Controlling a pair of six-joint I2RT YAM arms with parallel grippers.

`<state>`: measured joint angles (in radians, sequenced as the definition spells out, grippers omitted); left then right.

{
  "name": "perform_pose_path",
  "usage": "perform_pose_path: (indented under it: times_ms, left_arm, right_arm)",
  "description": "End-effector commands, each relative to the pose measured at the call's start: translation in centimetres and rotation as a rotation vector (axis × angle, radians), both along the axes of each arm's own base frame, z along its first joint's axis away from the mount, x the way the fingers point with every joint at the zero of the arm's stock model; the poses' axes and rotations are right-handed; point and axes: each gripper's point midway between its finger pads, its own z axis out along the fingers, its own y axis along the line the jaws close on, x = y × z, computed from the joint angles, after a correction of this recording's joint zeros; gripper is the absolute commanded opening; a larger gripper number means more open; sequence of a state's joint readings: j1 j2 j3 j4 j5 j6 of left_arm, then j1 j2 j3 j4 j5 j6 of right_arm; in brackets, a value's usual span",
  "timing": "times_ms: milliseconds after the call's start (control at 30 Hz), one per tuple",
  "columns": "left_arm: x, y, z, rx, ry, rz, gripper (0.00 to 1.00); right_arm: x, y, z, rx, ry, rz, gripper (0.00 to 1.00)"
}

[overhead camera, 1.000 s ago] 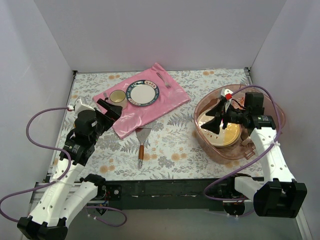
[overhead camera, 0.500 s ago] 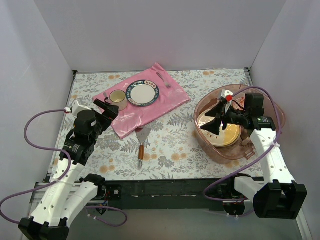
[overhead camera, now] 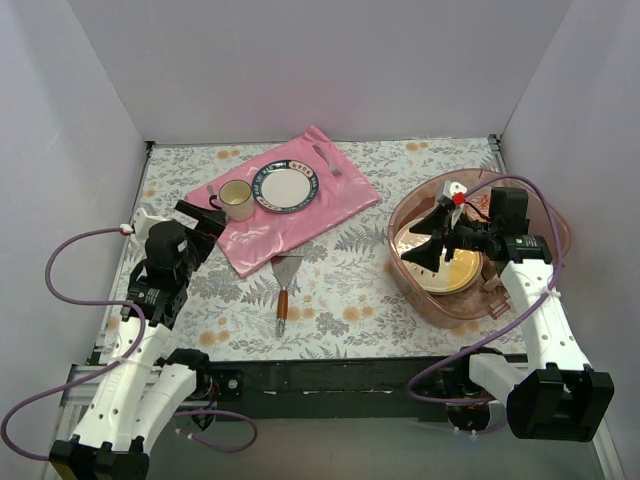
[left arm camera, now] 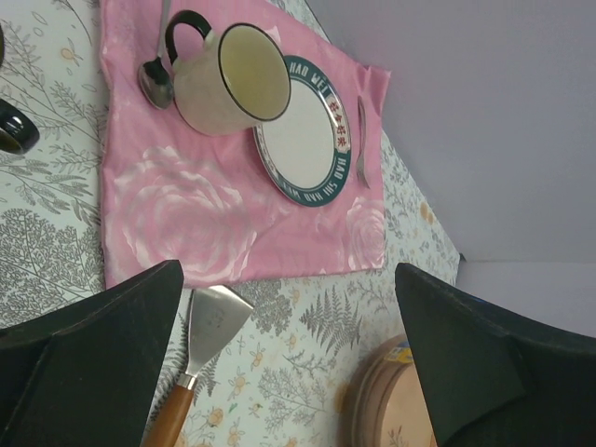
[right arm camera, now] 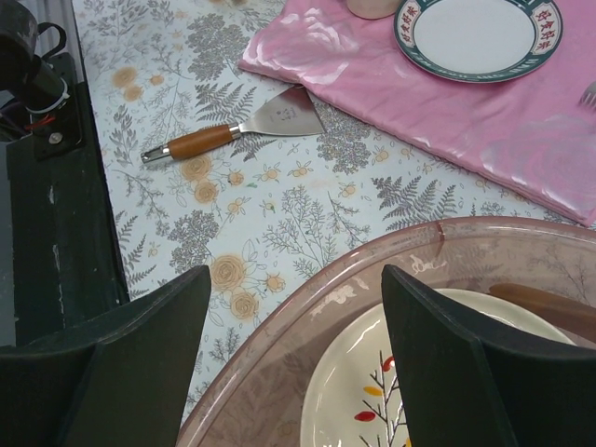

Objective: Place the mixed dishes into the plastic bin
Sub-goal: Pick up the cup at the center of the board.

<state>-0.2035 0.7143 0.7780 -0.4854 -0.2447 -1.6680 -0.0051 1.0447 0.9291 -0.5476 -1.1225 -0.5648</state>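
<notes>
The plastic bin (overhead camera: 455, 305) stands at the right of the table, a translucent pink-brown tub. Stacked inside it are mixed dishes, topmost a cream plate (overhead camera: 456, 272) with a small leaf pattern (right arm camera: 391, 400). My right gripper (overhead camera: 428, 240) hangs open over the bin's left side, its jaws clear of the bin's rim (right arm camera: 372, 265) with nothing between them. My left gripper (overhead camera: 205, 218) is open and empty at the left, just short of the pink mat. In the left wrist view the bin's edge (left arm camera: 382, 410) shows at the bottom right.
A pink mat (overhead camera: 300, 215) at the back middle carries a white plate with a dark blue rim (overhead camera: 285, 188), a cream mug with dark-trimmed handle (overhead camera: 236, 198), a spoon (left arm camera: 154, 79) and a fork (overhead camera: 327, 160). A wooden-handled spatula (overhead camera: 283, 290) lies on the floral cloth.
My left arm has drawn back slightly to the left. The right arm has barely shifted over the bin.
</notes>
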Motion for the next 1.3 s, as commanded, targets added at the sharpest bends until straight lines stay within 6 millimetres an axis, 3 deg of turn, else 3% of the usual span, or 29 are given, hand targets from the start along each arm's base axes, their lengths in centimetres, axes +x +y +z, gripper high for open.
perform_pose_path:
  times_ms: [0,200,333,367,433,467,733,1133,1267]
  left_arm:
    - [0.5,1.5,0.5,-0.025,-0.029,0.047,0.98]
    - [1.9,3.3,-0.6,-0.062,0.003,0.077,0.98]
    - [3.0,6.8,-2.5,-0.064,0.060,0.165,0.98]
    - [3.4,7.4,-4.0,-0.067,0.118,0.178,0.98]
    - [3.6,8.9,-5.1,-0.084,0.178,0.241,0.98]
    - [3.1,9.3,-7.1,-0.100,0.276,0.276,0.98]
    - [-0.1,13.4,-10.2,-0.106,0.454,0.583,0.98]
    - [1.6,16.3,-13.5,-0.161,0.508,0.617,0.81]
    - [1.6,16.3,-15.4,-0.189,0.536,0.599,0.63]
  right_arm:
    - [-0.9,0.8,0.2,0.007,-0.031,0.051,0.82]
    - [-1.1,1.0,0.1,-0.001,-0.036,0.060,0.81]
    - [-1.2,1.2,0.0,-0.007,-0.041,0.066,0.82]
    - [-1.2,1.2,0.0,-0.008,-0.043,0.067,0.82]
    - [-1.3,1.3,-0.1,-0.010,-0.039,0.069,0.82]
    - [-1.3,1.2,-0.1,-0.012,-0.042,0.069,0.82]
    - [-1.2,1.3,-0.2,-0.016,-0.040,0.068,0.82]
    - [-1.1,1.2,-0.5,-0.024,-0.031,0.062,0.82]
    - [-1.0,1.2,-0.7,-0.025,-0.028,0.062,0.82]
